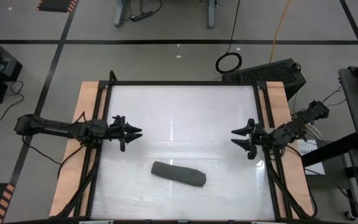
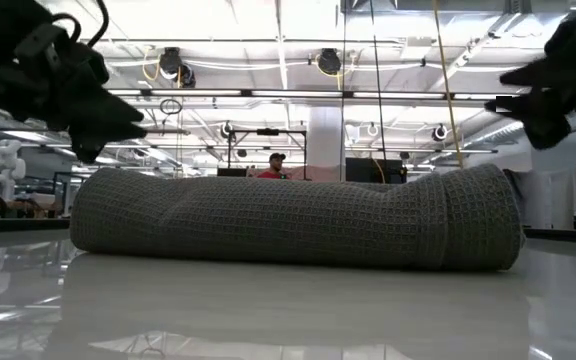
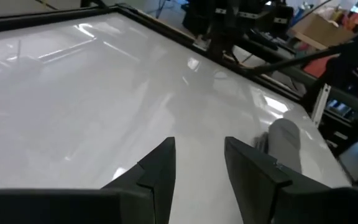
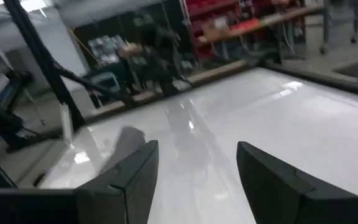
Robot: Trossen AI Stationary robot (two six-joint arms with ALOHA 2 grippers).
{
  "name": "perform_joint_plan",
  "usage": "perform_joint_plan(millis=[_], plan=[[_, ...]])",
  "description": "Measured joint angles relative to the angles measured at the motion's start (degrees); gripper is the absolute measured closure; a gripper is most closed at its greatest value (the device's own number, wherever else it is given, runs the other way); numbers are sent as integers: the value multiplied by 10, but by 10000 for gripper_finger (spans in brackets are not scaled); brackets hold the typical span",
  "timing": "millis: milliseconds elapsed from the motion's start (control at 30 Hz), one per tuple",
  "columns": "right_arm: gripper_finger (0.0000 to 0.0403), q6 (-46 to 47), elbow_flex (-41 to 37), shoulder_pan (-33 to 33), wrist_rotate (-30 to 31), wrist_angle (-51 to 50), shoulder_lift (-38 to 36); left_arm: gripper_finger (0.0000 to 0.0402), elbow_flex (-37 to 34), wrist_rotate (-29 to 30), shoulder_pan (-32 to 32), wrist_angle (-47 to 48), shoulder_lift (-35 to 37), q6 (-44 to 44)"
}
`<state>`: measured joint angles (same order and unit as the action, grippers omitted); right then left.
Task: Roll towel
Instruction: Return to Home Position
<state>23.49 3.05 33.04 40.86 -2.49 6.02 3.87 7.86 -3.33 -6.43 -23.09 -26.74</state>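
The dark charcoal-grey towel [image 1: 178, 173] lies rolled up into a long roll on the white table [image 1: 185, 112], near its front edge, slightly slanted; the low view shows it as a thick roll [image 2: 298, 220] resting along its length. My left gripper [image 1: 135, 132] is open and empty above the table's left side, far-left of the roll. My right gripper [image 1: 236, 138] is open and empty above the table's right side, far-right of the roll. The roll's end shows in the left wrist view [image 3: 284, 140].
Wooden side boards [image 1: 79, 149] and black frame rails [image 1: 185, 83] border the table. A black case [image 1: 272, 71] and a coiled cable [image 1: 229, 62] lie on the floor beyond the far edge. A person [image 2: 276, 165] stands far behind in the room.
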Motion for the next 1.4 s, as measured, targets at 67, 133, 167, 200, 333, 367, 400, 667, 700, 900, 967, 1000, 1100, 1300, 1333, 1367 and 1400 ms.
perform_joint_plan(millis=[67, 133, 167, 200, 333, 367, 400, 667, 700, 900, 967, 1000, 1100, 1300, 1333, 1367, 1400], plan=[[195, -39, 0, -1, 5, 22, -3, 259, -17, 4, 0, -22, 0, 0], [195, -66, 0, -5, 14, 17, -8, 259, -28, 11, 0, -26, 0, 0], [195, -76, 0, -8, 15, 14, -10, 259, -31, 16, 0, -27, 0, 0], [195, -80, 0, -10, 16, 12, -10, 259, -34, 24, 0, -26, 0, 0], [195, -79, 0, -16, 10, 5, -10, 259, -34, 65, 0, -20, 0, 1], [195, -79, 0, -16, 8, 4, -10, 259, -35, 75, 0, -22, 0, 4], [195, -81, 0, -16, 8, 3, -10, 259, -35, 81, 0, -23, 0, 9], [195, -124, 0, -16, 11, 6, -10, 259, -35, 97, 0, -26, 0, 62], [195, -124, 0, -16, 11, 6, -10, 259, -35, 97, 0, -26, 0, 72], [195, -123, 0, -16, 11, 6, -10, 259, -35, 125, 0, -45, 0, 129], [195, -123, 0, -16, 11, 6, -10, 259, -35, 136, 0, -63, 0, 139], [195, -123, 0, -16, 11, 6, -10, 259, -35, 137, 0, -73, 0, 141], [195, -117, 0, -16, 11, 6, -10, 259, -35, 137, 0, -82, 0, 138], [195, -122, 0, -16, 11, 6, -10, 259, -35, 137, 0, -82, 0, 137], [195, -122, 0, -16, 11, 6, -10, 259, -35, 136, 0, -81, 0, 137], [195, -122, 0, -16, 11, 6, -10, 259, -35, 136, 0, -81, 0, 137], [195, -122, 0, -16, 11, 6, -10, 259, -35, 136, 0, -81, 0, 137]])
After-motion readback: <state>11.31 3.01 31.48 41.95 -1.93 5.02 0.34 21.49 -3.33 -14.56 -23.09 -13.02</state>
